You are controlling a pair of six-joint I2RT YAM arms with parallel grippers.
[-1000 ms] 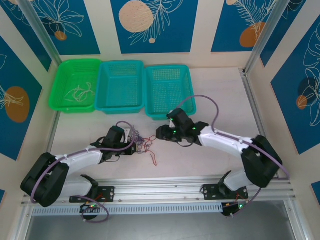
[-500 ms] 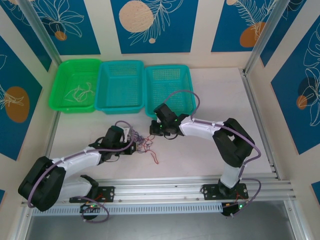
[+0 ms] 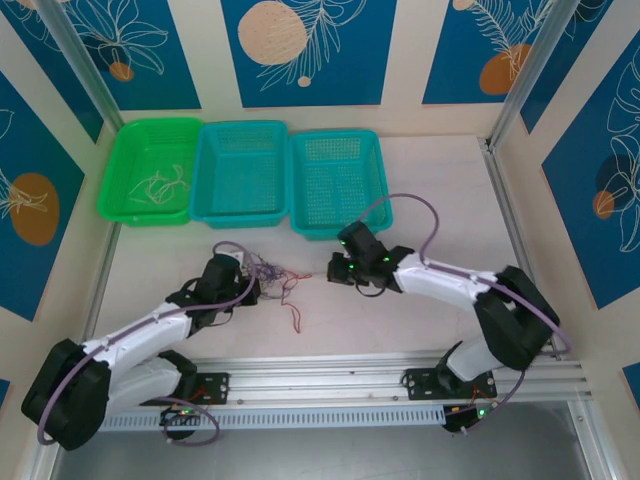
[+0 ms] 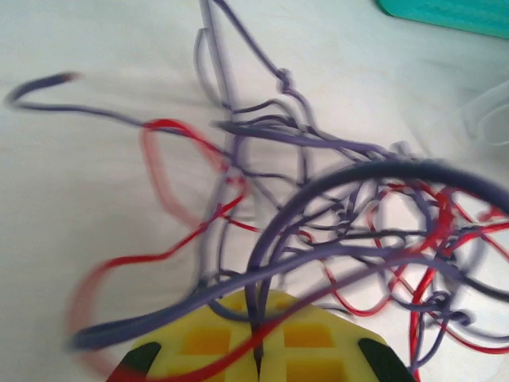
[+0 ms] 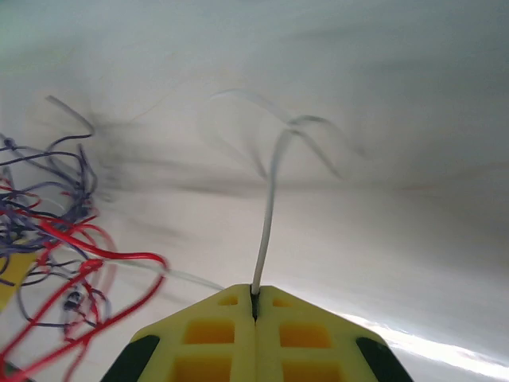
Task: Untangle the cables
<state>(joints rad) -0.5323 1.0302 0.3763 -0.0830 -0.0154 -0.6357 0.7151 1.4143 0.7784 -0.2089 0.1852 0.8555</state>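
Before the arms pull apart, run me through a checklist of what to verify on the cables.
1. Left tool shut on a purple wire: ok.
2. Right tool shut on the white wire: ok.
3. White wire free of the tangle: cannot tell, blurred.
4. Tangle opened up: not ok, strands knotted together.
5. Green basket in place, holding cream wires: ok.

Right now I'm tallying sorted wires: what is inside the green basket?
A few thin cream-white wires lie loose on the floor of the green basket, uncovered. They are too fine to count exactly.
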